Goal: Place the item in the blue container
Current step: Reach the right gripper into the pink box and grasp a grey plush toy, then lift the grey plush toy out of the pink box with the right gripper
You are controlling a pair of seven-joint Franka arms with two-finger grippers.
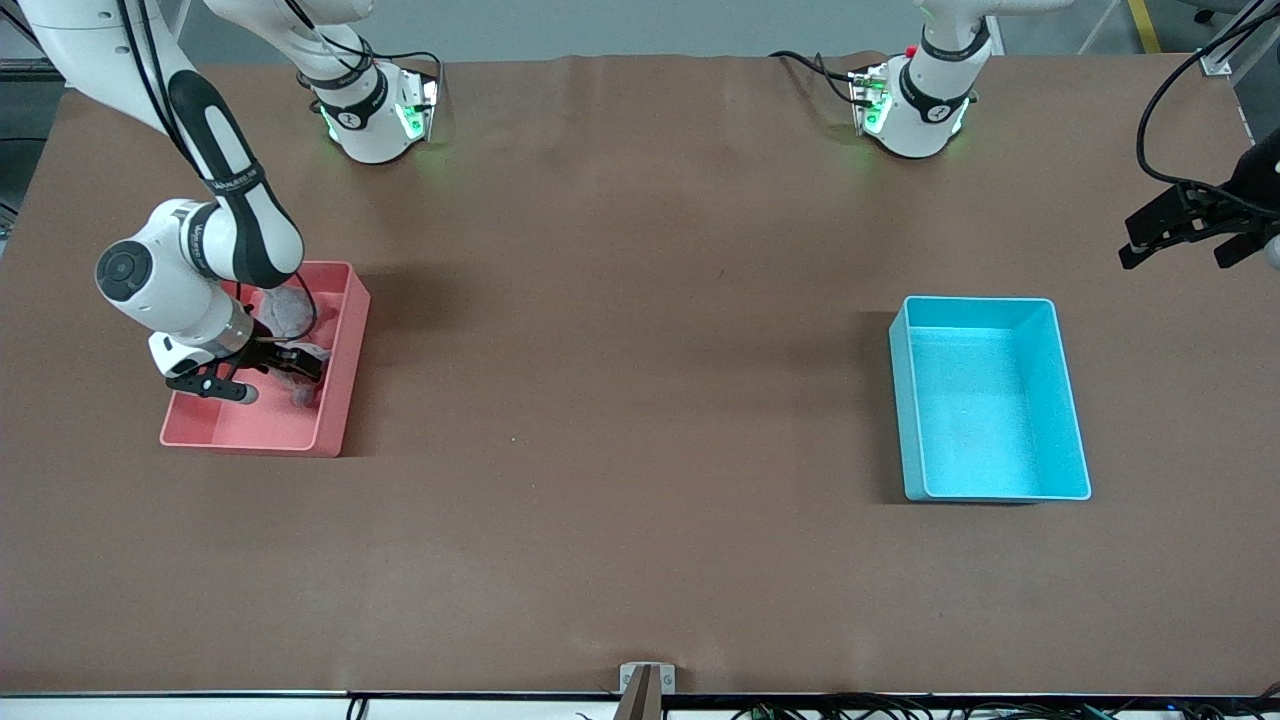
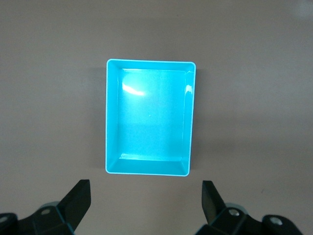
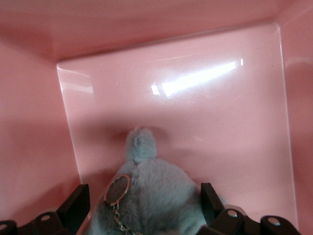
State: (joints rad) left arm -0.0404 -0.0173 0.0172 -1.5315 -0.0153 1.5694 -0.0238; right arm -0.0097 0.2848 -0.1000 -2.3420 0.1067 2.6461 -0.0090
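The right gripper (image 1: 285, 372) reaches into the pink bin (image 1: 340, 400) at the right arm's end of the table, its fingers spread on either side of a grey plush keychain toy (image 3: 146, 196) lying inside. Soft, light and compressible, the toy looks best pinched across its furry body, not by its metal ring (image 3: 117, 190). The left gripper (image 1: 1185, 232) waits, fingers apart, near the empty blue container (image 1: 1075, 400).

Setting: you are looking at a robotics lab bench.
Surface: brown table (image 1: 640, 450), covered wall to wall in one plain mat.
Arms: two white arm bases (image 1: 375, 115) bolted along the table's edge, green status lights on.
Cabling: black cables (image 1: 1165, 110) run loose at the left arm's end; more wiring lies along the edge nearest the front camera.
Props: identical plastic bins, pink bin (image 1: 335, 390) and blue container (image 1: 985, 490).
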